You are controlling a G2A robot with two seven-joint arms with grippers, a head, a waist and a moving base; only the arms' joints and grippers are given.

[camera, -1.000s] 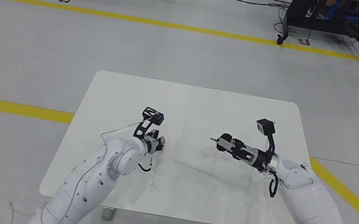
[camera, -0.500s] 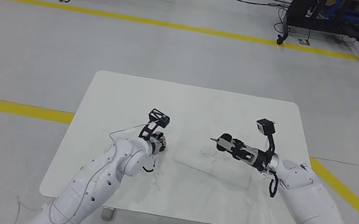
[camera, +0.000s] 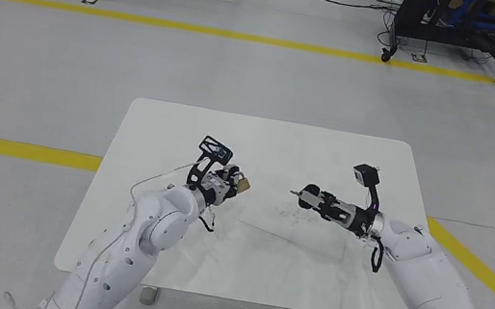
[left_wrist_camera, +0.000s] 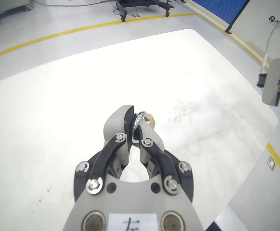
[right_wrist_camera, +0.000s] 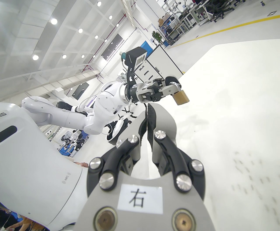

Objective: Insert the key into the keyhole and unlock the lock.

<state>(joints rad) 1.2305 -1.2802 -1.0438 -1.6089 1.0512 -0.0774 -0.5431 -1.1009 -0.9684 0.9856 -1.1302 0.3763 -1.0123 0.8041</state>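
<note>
A brass padlock (camera: 242, 184) hangs above the white table (camera: 269, 139), left of centre. My left gripper (camera: 230, 180) is shut on its silver shackle (left_wrist_camera: 138, 119). The brass body (left_wrist_camera: 151, 123) pokes out beyond the fingers. In the right wrist view the padlock (right_wrist_camera: 181, 97) dangles from the left gripper (right_wrist_camera: 172, 85), facing my right gripper (right_wrist_camera: 148, 109). My right gripper (camera: 306, 197) hovers right of centre, shut on a thin key whose tip (camera: 293, 193) points at the padlock. A gap of table lies between key and lock.
Faint scuff marks (left_wrist_camera: 184, 112) dot the table between the arms. A yellow floor line (camera: 14, 148) runs past the table on both sides. Wheeled racks (camera: 452, 31) stand far behind it.
My left arm has lifted the padlock off the table and carried it up and toward the centre, turning it to face the right gripper. The right arm has stayed still.
</note>
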